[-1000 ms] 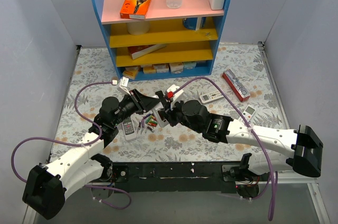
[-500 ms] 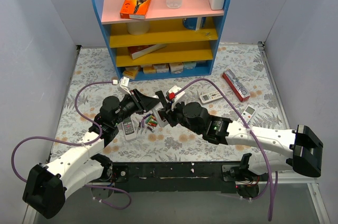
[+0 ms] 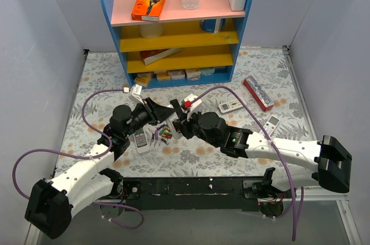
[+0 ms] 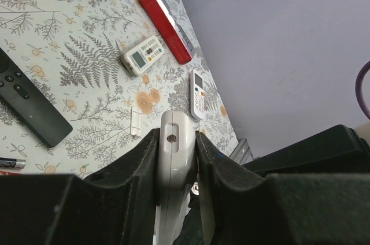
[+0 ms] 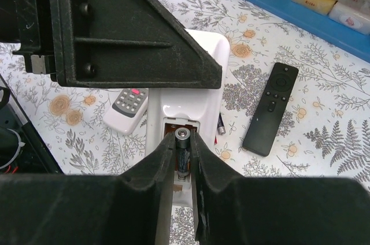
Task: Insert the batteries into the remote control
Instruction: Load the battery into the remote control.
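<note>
Top view: both arms fold inward, well above the bench (image 3: 104, 83), so the left pincer (image 3: 157, 112) and right pincer (image 3: 177, 122) meet tip to tip above the spare batteries (image 3: 163, 134). Left wrist view: the left pincer clamps the white remote control (image 4: 173, 147) by its sides, steadying it for loading. Right wrist view: the right pincer grips a dark battery (image 5: 182, 144), nosed into the remote's open bay (image 5: 171, 126).

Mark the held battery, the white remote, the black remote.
battery (image 5: 182, 150), right wrist view, dark body between the fingers
white remote (image 5: 191, 100), right wrist view, back above the bay
black remote (image 5: 271, 109), right wrist view, mid-body
</note>
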Available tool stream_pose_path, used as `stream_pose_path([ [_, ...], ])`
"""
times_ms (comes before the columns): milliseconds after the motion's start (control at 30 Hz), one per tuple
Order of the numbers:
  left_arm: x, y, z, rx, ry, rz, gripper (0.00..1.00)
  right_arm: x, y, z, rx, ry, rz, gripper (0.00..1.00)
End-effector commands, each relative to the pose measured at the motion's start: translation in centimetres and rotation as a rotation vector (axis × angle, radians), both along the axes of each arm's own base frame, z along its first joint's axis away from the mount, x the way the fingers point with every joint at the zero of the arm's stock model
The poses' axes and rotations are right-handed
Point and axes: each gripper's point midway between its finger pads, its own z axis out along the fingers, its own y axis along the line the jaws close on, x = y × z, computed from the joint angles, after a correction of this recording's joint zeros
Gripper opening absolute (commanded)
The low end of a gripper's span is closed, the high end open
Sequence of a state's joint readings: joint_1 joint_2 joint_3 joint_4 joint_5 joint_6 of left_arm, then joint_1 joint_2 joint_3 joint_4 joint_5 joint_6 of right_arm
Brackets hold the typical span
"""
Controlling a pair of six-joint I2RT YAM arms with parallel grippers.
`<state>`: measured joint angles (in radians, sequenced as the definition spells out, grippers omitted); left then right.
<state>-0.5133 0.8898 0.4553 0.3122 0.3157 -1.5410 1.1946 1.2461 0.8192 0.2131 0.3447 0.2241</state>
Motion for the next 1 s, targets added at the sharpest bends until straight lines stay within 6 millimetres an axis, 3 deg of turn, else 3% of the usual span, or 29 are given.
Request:
stream_pose_path([
  [0, 0.0, -0.2, 3.2, -0.052, -0.087, -0.010, 0.00, 0.3, -1.0, -3.1, -0.079, 0.043, -0.049, 0.23],
  [433, 0.0, -0.2, 1.4, -0.013, -0.061, -0.022, 0.00, 0.3, -1.2, -3.5, -0.066, 0.071, -0.078, 0.32],
  [700, 0.2, -0.2, 0.3, 0.024, -0.029, -0.018, 0.00, 0.2, -1.7, -1.7, -0.051, 0.045, -0.071, 0.48],
  [967, 0.4, -0.4, -0.6, 0.061, 0.018, -0.023, 0.00, -0.6, -2.6, 0.9, -0.078, -0.014, 0.002, 0.56],
])
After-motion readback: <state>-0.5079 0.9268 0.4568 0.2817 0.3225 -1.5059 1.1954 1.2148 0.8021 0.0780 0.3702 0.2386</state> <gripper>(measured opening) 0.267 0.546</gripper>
